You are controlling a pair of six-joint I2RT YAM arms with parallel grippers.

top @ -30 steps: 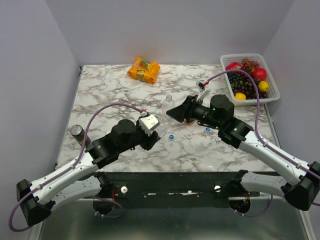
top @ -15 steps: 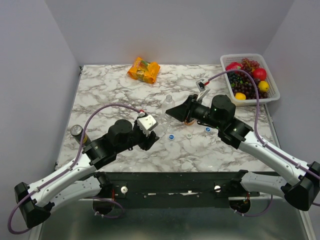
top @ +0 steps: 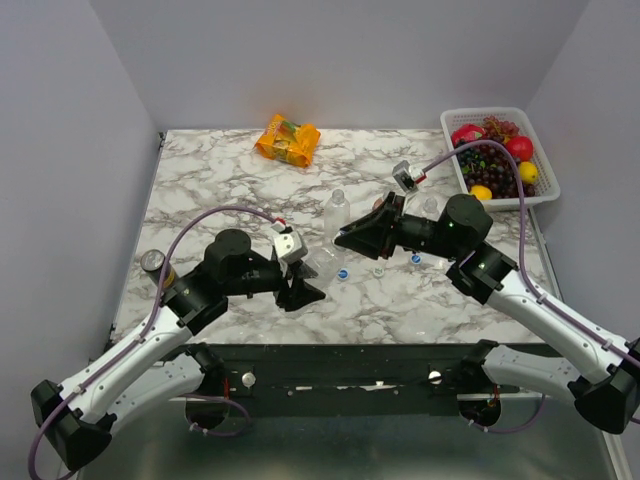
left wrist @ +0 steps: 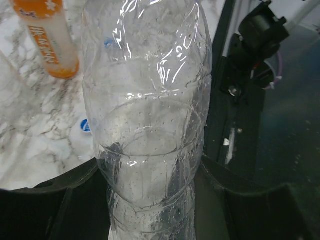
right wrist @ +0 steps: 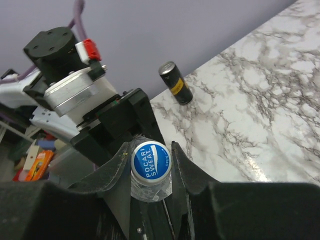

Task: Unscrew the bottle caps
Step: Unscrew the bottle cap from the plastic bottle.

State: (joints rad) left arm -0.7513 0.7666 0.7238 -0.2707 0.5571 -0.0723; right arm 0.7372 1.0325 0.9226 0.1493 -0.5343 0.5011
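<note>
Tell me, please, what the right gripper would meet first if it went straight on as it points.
Probably the clear bottle, whose blue cap its fingers clamp; the left gripper holds it behind.

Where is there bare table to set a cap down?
Bare marble lies at left between the snack packet and the black can, and along the far edge between packet and fruit basket. The centre is crowded: the held clear bottle with its blue cap, loose caps, an upright bottle.

Top view from above, both wrist views close, opposite ends of one clear bottle [left wrist: 150,125]
</note>
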